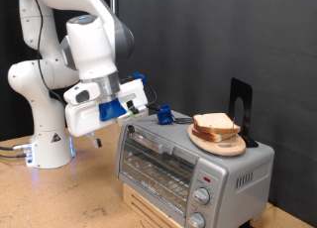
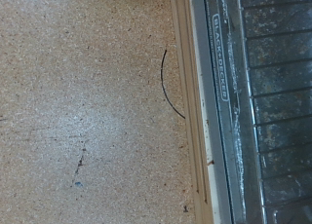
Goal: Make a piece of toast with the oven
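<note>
The silver oven [image 1: 188,164] stands at the exterior view's right on a wooden block, glass door shut, two round knobs at its lower right. Pale bread slices with brown crust [image 1: 216,123] lie stacked on a round wooden plate [image 1: 226,147] on the oven's top. My gripper [image 1: 99,137] hangs over the table just left of the oven, apart from the bread, with nothing seen in it. The wrist view shows no fingers, only the speckled tabletop [image 2: 88,107] and the oven's door edge [image 2: 222,97] with the wire rack behind the glass.
A black stand [image 1: 241,104] rises behind the plate. A small blue object [image 1: 163,115] sits at the oven's back left corner. A wooden block [image 1: 149,203] carries the oven. A thin black curved line [image 2: 171,83] lies on the table. The arm's base [image 1: 45,139] stands at the left.
</note>
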Controlling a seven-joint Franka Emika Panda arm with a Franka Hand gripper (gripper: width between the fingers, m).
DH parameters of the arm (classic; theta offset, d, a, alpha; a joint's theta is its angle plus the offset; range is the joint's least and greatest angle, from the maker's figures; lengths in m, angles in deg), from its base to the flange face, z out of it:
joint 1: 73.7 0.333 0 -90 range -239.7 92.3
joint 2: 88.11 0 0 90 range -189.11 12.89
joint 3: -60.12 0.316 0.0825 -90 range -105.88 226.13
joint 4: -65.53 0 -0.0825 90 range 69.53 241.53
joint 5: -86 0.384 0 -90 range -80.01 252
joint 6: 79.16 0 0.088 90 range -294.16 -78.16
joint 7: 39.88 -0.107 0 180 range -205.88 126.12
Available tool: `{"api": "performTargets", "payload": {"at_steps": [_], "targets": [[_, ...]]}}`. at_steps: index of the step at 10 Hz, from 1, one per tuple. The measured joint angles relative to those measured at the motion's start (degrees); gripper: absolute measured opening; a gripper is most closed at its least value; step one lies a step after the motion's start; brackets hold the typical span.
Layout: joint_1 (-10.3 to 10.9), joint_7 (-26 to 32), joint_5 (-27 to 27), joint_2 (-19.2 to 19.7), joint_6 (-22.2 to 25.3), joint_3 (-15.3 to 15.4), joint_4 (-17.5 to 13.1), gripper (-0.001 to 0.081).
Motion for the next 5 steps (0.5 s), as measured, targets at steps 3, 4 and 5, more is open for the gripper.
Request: {"api": "performTargets", "payload": {"at_steps": [3,4,5], "targets": [[0.05,-1.34,-0.92,2.23,-2.57,1.54,-0.94,0.0809],[0.58,-1.28,0.04,2.3,-2.58,2.13,-1.17,0.0809],[1.24,-1.28,1.1,2.31,-2.58,2.82,-1.47,0.0809]]}}
